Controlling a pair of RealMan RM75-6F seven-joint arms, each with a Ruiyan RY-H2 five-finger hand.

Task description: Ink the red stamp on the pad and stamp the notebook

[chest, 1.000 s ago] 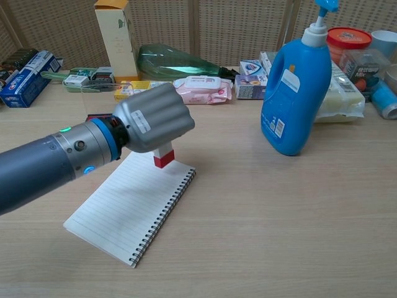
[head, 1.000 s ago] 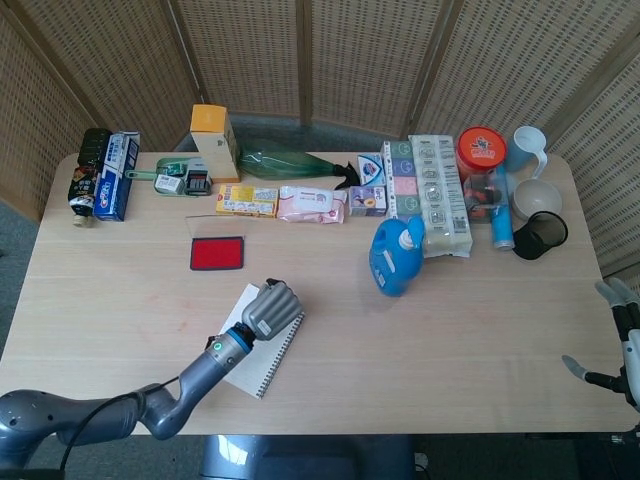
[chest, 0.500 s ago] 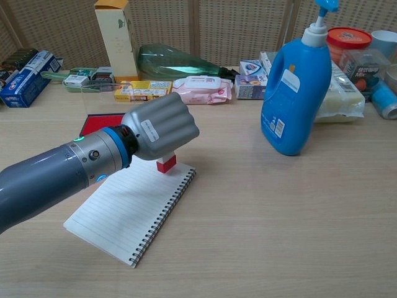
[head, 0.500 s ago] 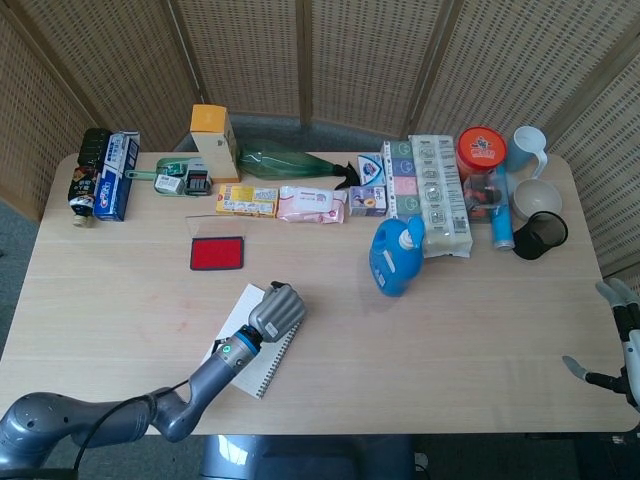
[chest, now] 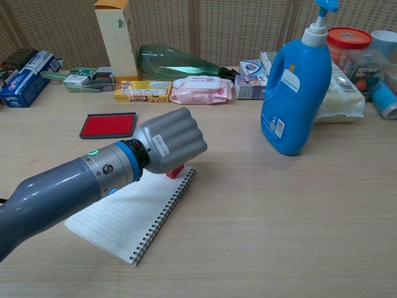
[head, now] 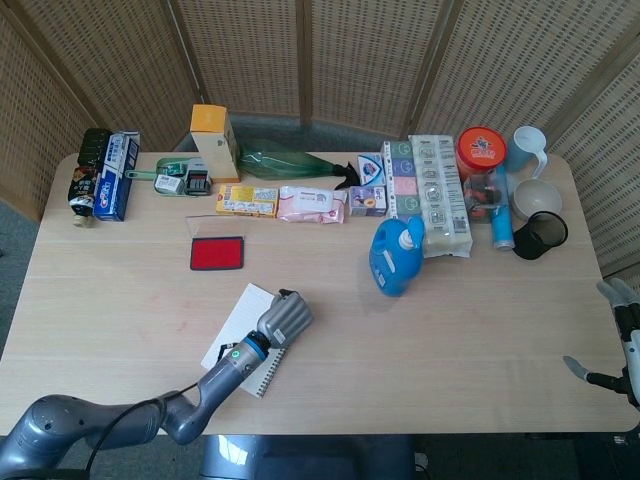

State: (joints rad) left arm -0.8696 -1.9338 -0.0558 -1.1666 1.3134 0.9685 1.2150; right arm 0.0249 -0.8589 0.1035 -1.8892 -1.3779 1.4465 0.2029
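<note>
Tabletop: left hand (chest: pixel 170 139) grips red stamp (chest: pixel 175 171) beneath it, on notebook (chest: pixel 130 214)

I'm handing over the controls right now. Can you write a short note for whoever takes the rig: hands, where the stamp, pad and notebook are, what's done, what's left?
Left robot hand: fist around the red stamp, whose base is at the top corner of the notebook, by the spiral edge.
Right robot hand: at the table's right edge, fingers apart, holding nothing.
Ink pad: open, behind the notebook.
Done: stamp is gripped and at the page. Whether it was inked, I cannot tell.
Left: no print is visible; press if needed, lift, check the mark, put the stamp down.
</note>
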